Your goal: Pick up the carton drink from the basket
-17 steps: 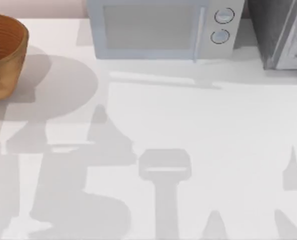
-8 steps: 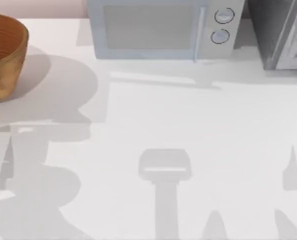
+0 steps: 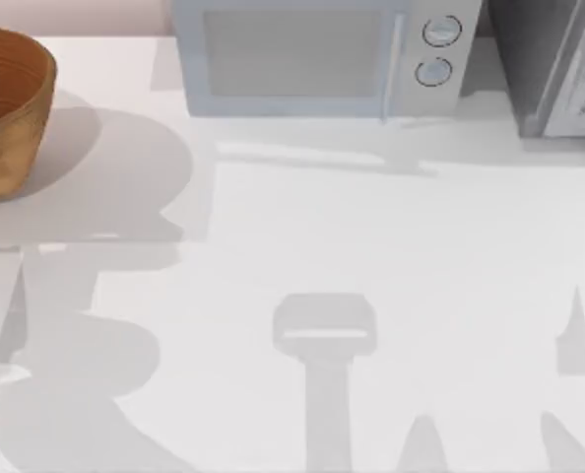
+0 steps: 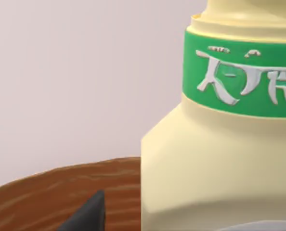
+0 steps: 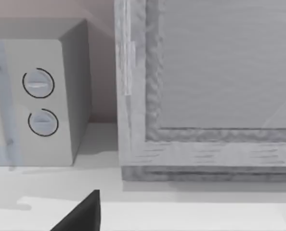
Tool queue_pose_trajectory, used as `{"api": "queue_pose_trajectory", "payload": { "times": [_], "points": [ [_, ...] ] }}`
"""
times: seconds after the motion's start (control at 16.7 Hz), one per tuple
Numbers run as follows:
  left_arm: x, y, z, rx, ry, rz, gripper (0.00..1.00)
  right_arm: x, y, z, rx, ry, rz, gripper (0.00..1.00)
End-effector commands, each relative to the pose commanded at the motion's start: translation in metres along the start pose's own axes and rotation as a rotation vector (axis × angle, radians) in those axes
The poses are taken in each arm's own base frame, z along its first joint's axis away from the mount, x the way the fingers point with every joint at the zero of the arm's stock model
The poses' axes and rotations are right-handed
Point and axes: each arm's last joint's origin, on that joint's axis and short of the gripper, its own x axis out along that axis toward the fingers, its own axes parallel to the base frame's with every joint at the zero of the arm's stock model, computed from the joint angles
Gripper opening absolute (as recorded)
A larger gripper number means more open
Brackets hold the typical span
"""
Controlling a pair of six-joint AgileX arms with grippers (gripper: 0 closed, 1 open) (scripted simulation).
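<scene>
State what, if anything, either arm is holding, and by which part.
It cannot be told. The left wrist view shows the carton drink very close above the basket rim, but no grip on it is visible.

One dark, matte, wedge-shaped tip of the left gripper's fingers (image 4: 87,214) is showing, tapering to a point; the right gripper's fingers (image 5: 83,214) are looking alike, black and unmarked.
</scene>
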Motion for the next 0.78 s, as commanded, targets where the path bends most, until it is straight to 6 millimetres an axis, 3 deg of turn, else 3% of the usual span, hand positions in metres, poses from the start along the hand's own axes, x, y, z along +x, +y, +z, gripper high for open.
{"api": "queue_pose_trajectory", "payload": {
  "times": [0.42, 0.72, 0.78],
  "points": [
    [0.038, 0.001, -0.001, 0.000, -0.001, 0.000, 1.00, 0.000, 0.000, 0.000, 0.000, 0.000, 0.000, 1.00],
    [0.040, 0.001, -0.001, 0.000, -0.001, 0.000, 1.00, 0.000, 0.000, 0.000, 0.000, 0.000, 0.000, 1.00],
    [0.040, 0.001, -0.001, 0.000, -0.001, 0.000, 0.92, 0.000, 0.000, 0.000, 0.000, 0.000, 0.000, 1.00]
  ]
}}
